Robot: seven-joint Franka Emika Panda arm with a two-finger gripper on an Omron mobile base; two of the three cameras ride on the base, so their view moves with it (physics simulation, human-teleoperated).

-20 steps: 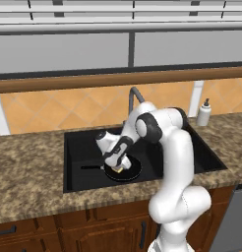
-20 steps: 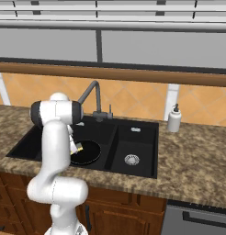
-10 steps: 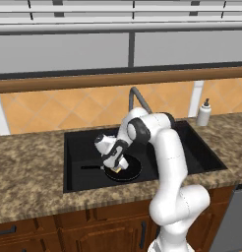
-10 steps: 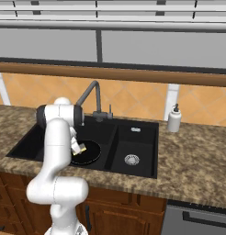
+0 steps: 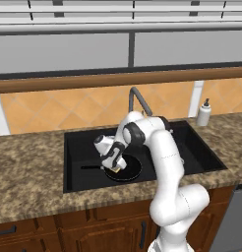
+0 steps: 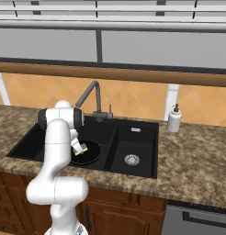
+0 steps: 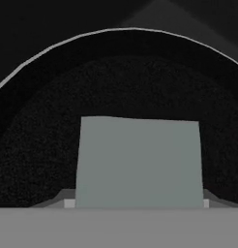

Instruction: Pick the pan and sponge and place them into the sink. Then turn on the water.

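The arm has swung in lower over the large basin of the sink (image 5: 78,142), and its fingers (image 5: 114,169), set wide about the sponge (image 7: 139,162), hold it just above the pan (image 5: 127,170) lying there, so release looks close.

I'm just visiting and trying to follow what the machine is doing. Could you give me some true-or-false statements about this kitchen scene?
1. The small round black frying pan lies in the black recessed sink. True.
2. The small flat rectangular sponge lies on the granite counter. False: it sits over the pan, at the gripper.
3. Water streams from the dark grey gooseneck faucet. False: no stream shows.
4. A white soap bottle stands on the counter beside the sink. True.
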